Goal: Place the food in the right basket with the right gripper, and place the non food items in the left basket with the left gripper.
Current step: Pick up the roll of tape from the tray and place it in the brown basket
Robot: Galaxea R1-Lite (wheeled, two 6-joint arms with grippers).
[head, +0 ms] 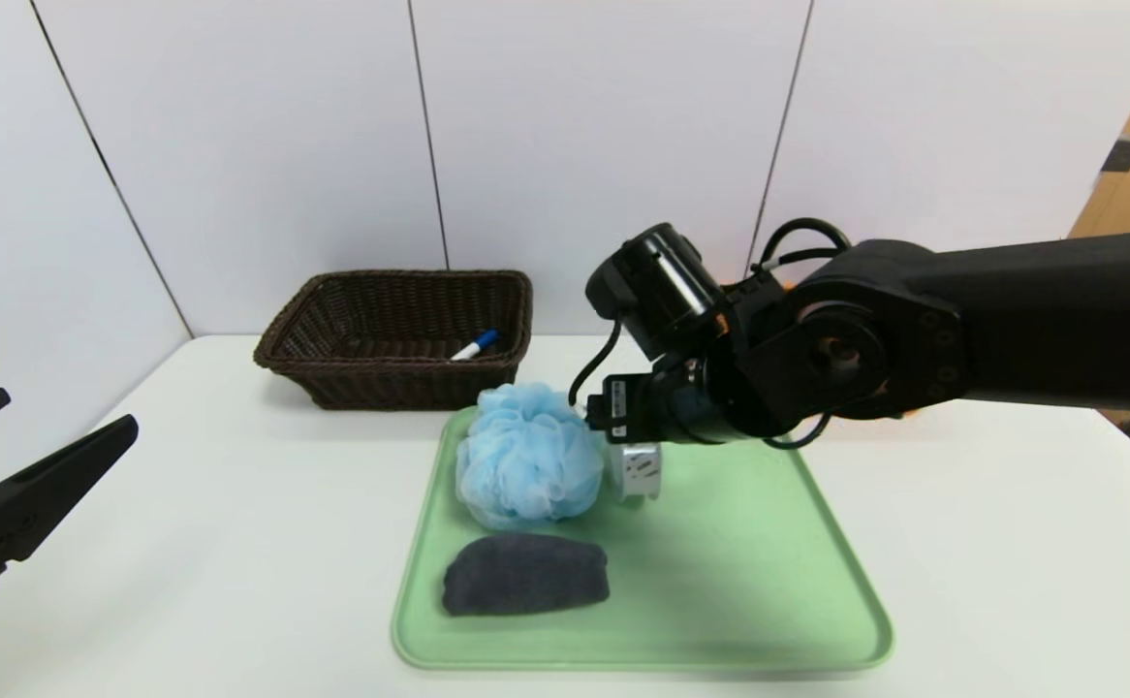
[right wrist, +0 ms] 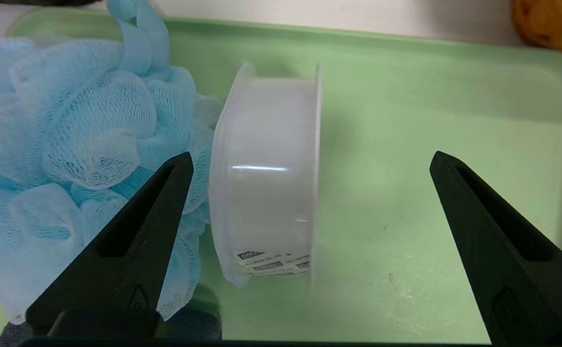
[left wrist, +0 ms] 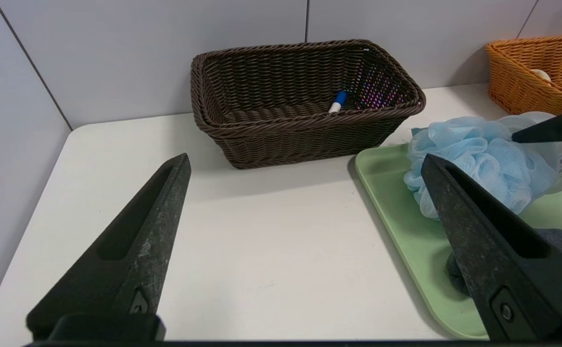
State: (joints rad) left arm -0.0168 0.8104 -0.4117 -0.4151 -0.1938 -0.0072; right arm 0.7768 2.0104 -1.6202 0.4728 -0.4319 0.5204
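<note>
A flat light green plastic tray (head: 749, 582) lies on the white tabletop (head: 235, 543). On the tray sit a fluffy light blue mesh bath sponge (head: 529, 465), a dark grey folded cloth (head: 526, 575) and a clear round plastic tape roll (right wrist: 266, 178). The tape roll stands on its edge, touching the bath sponge. The grey cloth lies just in front of the sponge, near the front of the tray.

The right gripper (right wrist: 310, 166) hangs low over the tray, right at the tape roll. Its fingers are spread wide. One black finger (right wrist: 131, 241) is by the sponge side of the roll, and the other is well off on the bare tray side. It holds nothing.

The left gripper (left wrist: 305, 166) waits over the tabletop at the left, away from the tray. Its fingers are wide apart too, with nothing between them.

A dark brown woven basket (head: 332, 330) stands at the back left, with a blue and white marker pen (head: 474, 346) inside. An orange woven basket (left wrist: 527, 72) stands at the back right.
</note>
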